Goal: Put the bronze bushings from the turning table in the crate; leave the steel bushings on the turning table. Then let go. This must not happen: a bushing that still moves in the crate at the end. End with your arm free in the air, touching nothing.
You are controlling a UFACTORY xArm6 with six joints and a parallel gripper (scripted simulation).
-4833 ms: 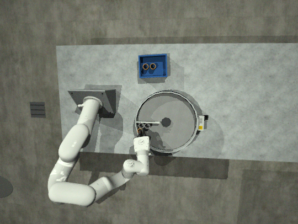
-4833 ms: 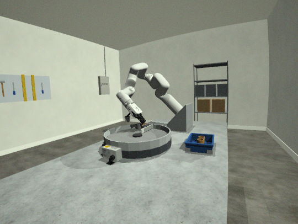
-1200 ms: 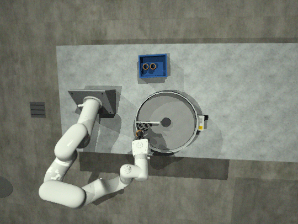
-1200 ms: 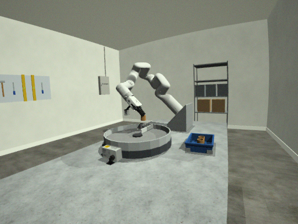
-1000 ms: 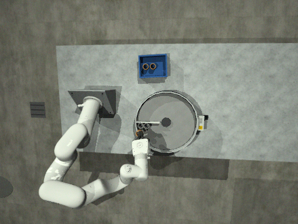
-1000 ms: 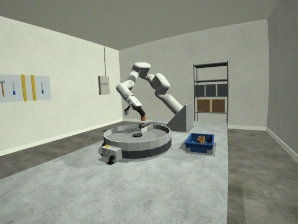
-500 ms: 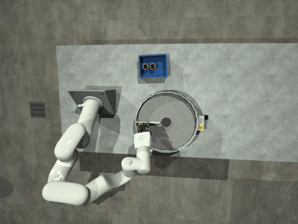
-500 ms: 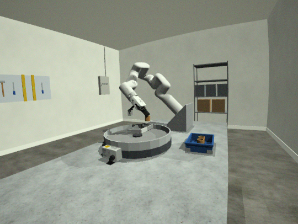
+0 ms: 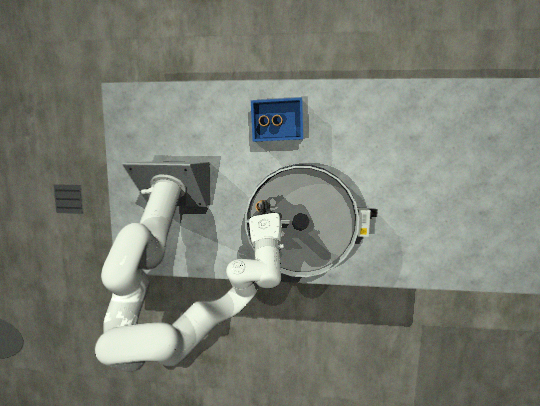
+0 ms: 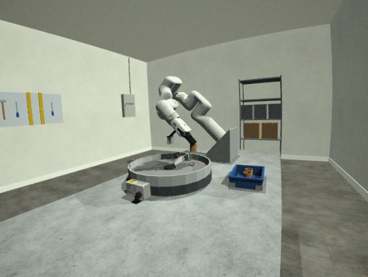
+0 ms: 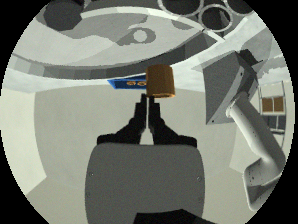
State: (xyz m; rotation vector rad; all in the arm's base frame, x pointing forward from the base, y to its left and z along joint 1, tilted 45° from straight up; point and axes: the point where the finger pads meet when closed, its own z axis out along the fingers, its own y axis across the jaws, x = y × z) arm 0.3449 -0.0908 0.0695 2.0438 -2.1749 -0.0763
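My gripper (image 9: 265,205) (image 10: 193,142) (image 11: 147,101) is shut on the wall of a bronze bushing (image 9: 258,206) (image 10: 193,148) (image 11: 160,82), held above the left part of the turning table (image 9: 330,200) (image 10: 180,181). Two more bronze bushings, a left one (image 9: 264,125) and a right one (image 9: 277,125), stand side by side in the blue crate (image 9: 302,120) (image 10: 260,183) (image 11: 116,84). Steel bushings show as three dark rings with light rims at the wrist view's top edge, one of them whole (image 11: 216,30). In the top view the hand mostly hides them.
The turning table has a raised round wall, a dark hub (image 9: 300,221) (image 10: 170,167) (image 11: 62,15) and a light bar partly under my hand. A small boxed unit (image 9: 364,223) (image 10: 138,189) is on its outer side. The wedge-shaped arm mount (image 9: 200,175) (image 10: 225,150) stands left of it.
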